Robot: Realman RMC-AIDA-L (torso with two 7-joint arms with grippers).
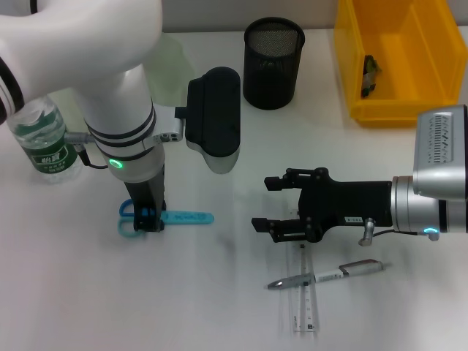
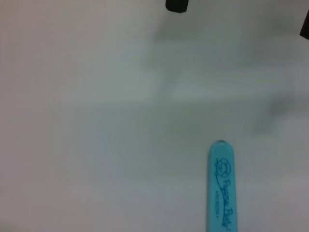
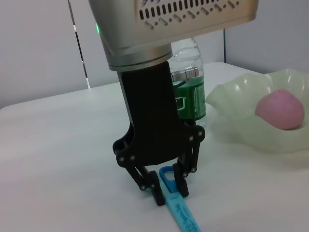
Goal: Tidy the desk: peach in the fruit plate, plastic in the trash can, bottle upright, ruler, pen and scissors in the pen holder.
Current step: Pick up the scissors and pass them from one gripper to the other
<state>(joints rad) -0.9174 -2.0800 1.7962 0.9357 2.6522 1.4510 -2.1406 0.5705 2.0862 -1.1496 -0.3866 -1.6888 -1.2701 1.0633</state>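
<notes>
**Left arm down on the scissors, right waiting over pen and ruler**

The left gripper (image 3: pixel 164 193) stands upright on the desk (image 1: pixel 219 307), fingers narrowed around the scissors (image 1: pixel 167 218) near their handles, apparently to lift them toward the pen holder (image 1: pixel 273 63). The right gripper (image 1: pixel 274 205) hovers spread wide, empty, just above the ruler (image 1: pixel 306 303) and pen (image 1: pixel 325 276).

Scissors (image 1: pixel 175 217) left of pen (image 1: pixel 325 276), w/ ruler (image 1: pixel 305 292) under pen.
</notes>
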